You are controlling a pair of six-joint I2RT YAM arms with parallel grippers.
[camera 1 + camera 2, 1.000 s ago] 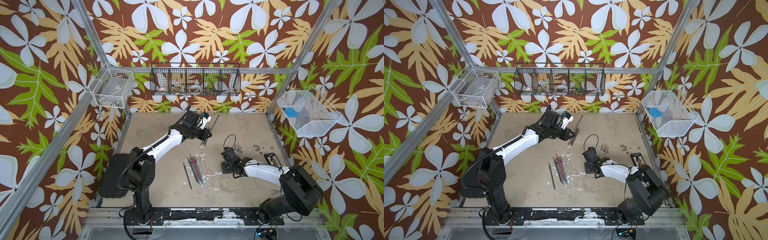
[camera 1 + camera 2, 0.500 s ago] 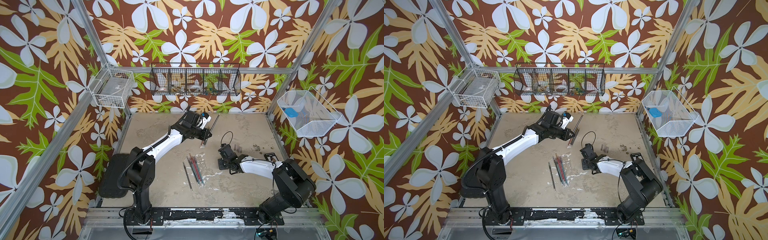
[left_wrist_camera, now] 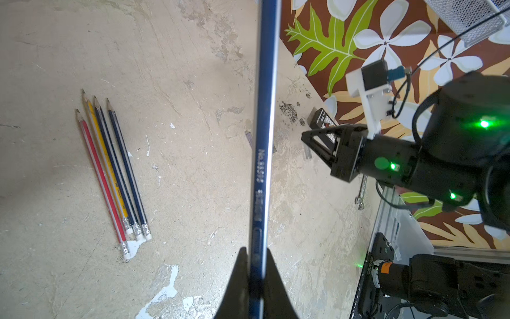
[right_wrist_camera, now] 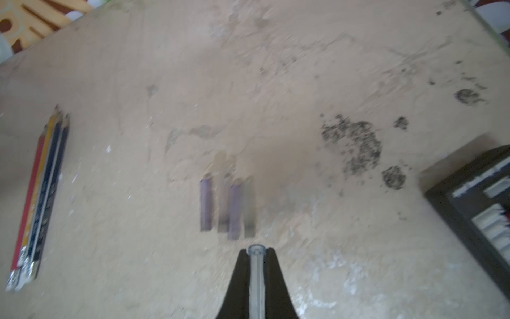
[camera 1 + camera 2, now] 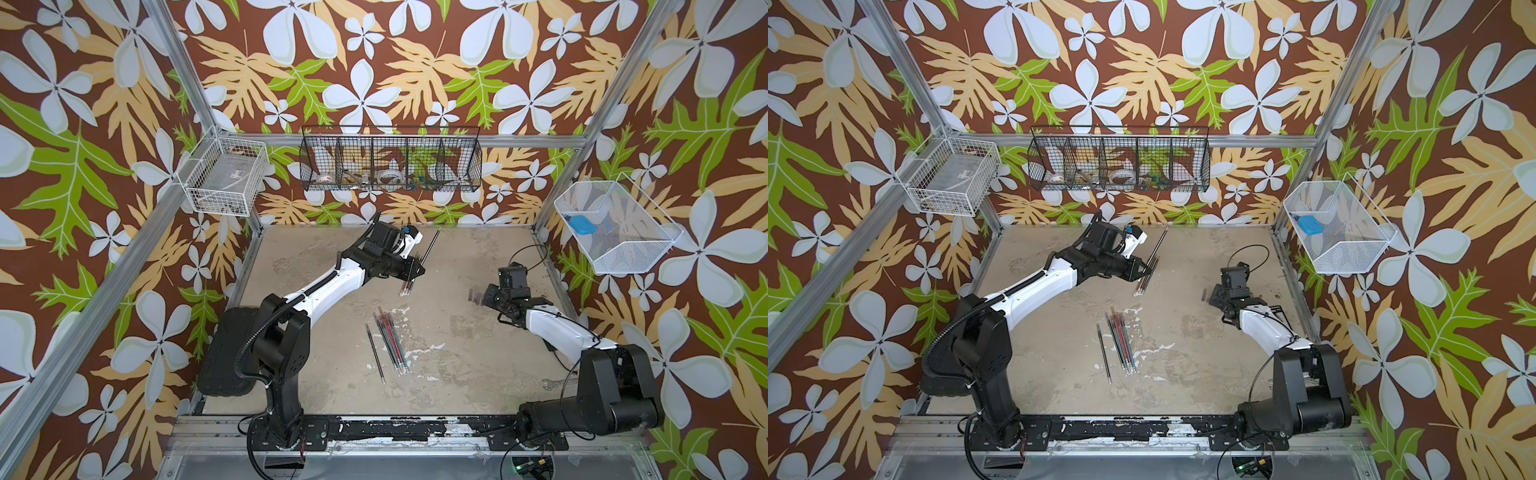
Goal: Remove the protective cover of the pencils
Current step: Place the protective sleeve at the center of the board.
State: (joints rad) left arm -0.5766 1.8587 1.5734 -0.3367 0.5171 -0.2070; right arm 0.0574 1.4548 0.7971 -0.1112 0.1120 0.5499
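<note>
My left gripper [image 5: 417,271] is shut on one pencil held slanting above the table's back middle; in the left wrist view a dark blue shaft [image 3: 265,138] runs out from between the jaws [image 3: 258,256]. Several more pencils [image 5: 388,343] lie side by side mid-table, also seen as a row [image 3: 116,176]. My right gripper [image 5: 485,296] is shut on one clear tube of the protective cover [image 4: 256,252], whose rounded end pokes past the fingertips. Several smoky caps [image 4: 229,207] lie in a row on the table just ahead of it.
A black box [image 4: 480,198] sits near the right edge, with dark crumbs [image 4: 356,143] beside it. A small wrench [image 5: 552,383] lies at the front right. Wire baskets hang on the left wall [image 5: 224,178], back wall [image 5: 390,162] and right wall [image 5: 615,228].
My right arm has swung to the right and toward the back, away from the table's middle. The left arm and its pencil have not moved.
</note>
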